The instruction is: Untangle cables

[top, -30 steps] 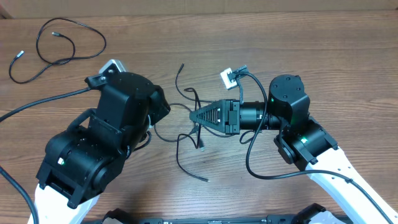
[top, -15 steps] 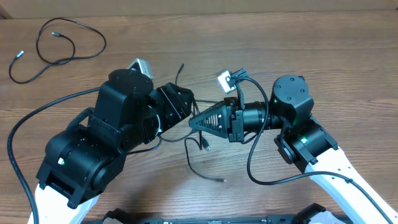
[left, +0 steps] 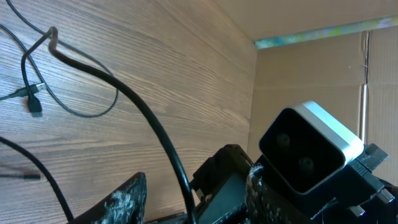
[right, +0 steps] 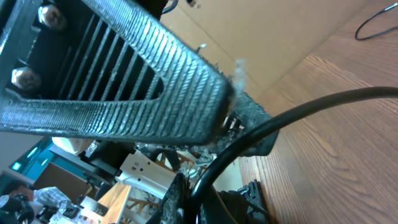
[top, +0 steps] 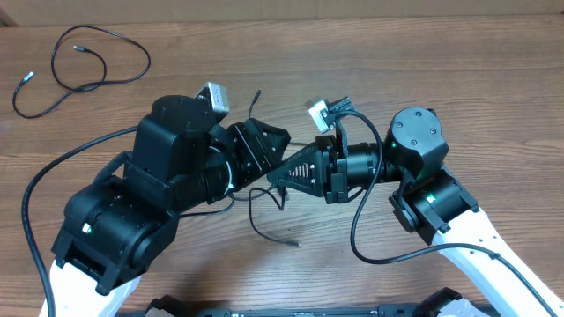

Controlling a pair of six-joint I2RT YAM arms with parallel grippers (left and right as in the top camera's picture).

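Thin black cables [top: 262, 214] hang in loose loops on the wooden table between my two grippers, with one plug end [top: 295, 242] lying free. My right gripper [top: 275, 175] is shut on one cable [right: 298, 112] and holds it lifted; the pinch shows in the right wrist view [right: 208, 165]. My left gripper [top: 267, 151] is open right beside it. In the left wrist view a cable [left: 149, 118] runs between its spread fingers [left: 186, 199]. Another loop with a plug [left: 34, 102] lies on the table beyond.
A separate black cable [top: 97, 55] lies in loops at the table's far left corner. The right arm's white wrist camera [left: 311, 149] is close in front of my left gripper. The arms' own thick black wires [top: 357, 224] hang nearby.
My left arm has swung right and forward until its open gripper meets the right gripper. The right gripper rose slightly with its cable, and the loose loops below shifted.
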